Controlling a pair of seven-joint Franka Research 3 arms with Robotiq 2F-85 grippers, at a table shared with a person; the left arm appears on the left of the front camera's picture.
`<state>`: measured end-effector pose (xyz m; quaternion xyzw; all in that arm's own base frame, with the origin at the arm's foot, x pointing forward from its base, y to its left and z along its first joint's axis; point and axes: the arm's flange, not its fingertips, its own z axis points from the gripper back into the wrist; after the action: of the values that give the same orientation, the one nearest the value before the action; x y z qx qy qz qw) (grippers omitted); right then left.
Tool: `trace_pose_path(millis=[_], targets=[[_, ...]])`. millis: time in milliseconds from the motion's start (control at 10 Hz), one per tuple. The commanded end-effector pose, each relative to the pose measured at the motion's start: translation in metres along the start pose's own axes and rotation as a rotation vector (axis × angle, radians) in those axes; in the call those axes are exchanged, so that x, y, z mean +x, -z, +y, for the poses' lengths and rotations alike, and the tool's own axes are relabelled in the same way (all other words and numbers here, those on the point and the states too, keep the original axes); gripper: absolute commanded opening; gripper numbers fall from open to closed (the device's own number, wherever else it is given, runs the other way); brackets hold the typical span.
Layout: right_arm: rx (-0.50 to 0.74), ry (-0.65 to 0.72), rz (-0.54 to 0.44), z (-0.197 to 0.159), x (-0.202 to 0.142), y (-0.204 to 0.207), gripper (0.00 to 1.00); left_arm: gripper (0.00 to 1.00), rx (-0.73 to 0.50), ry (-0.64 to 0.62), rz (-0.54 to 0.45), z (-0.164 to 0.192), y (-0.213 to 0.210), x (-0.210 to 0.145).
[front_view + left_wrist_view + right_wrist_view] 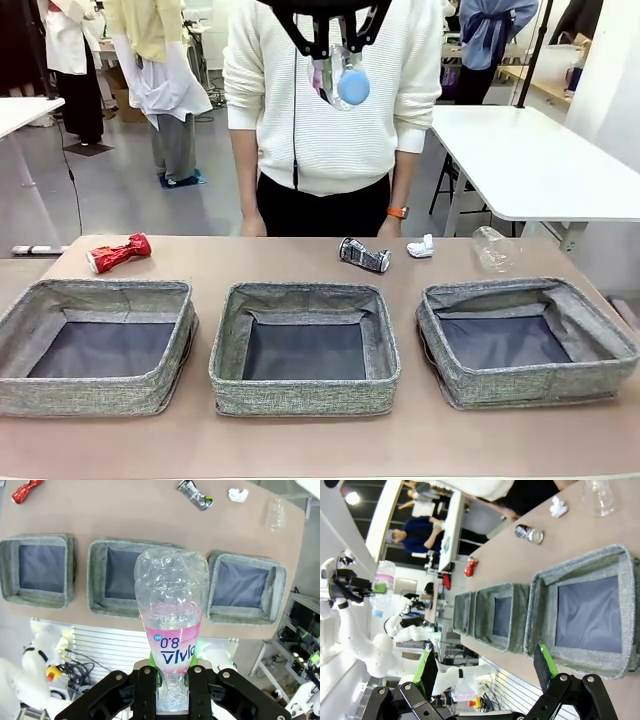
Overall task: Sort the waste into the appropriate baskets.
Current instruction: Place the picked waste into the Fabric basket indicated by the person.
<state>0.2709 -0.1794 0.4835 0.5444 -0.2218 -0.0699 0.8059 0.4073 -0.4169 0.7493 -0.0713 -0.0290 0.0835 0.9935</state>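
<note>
The left gripper (pixel 172 666) held its fingers (pixel 145 687) clamped on the clear bottle (pixel 172 595) near its neck; it seemed light, thin-walled, slippery; the right gripper (pixel 485 667) had fingers spread, empty

3 open grey woven fabric bins (pixel 300 292) sit nearly rim to rim. Behind them, a crushed red can (pixel 118 253), crushed black-silver can (pixel 363 255), white tissue wad (pixel 421 246) and crumpled clear plastic (pixel 492 248) litter the brown table (pixel 250 262).

Bright, even light; warped wrist views
</note>
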Motion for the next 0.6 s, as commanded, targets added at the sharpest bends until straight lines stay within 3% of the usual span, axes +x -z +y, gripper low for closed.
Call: trace_pose_path(millis=[0,500], targets=[[0.020,-0.025,-0.009,0.0009,0.0022,0.0004,1.00,0.22,0.013,-0.001,-0.008,0.0058,-0.0018,-0.0028],[0.020,-0.025,-0.009,0.0009,0.0022,0.0004,1.00,0.22,0.013,-0.001,-0.008,0.0058,-0.0018,-0.0028]])
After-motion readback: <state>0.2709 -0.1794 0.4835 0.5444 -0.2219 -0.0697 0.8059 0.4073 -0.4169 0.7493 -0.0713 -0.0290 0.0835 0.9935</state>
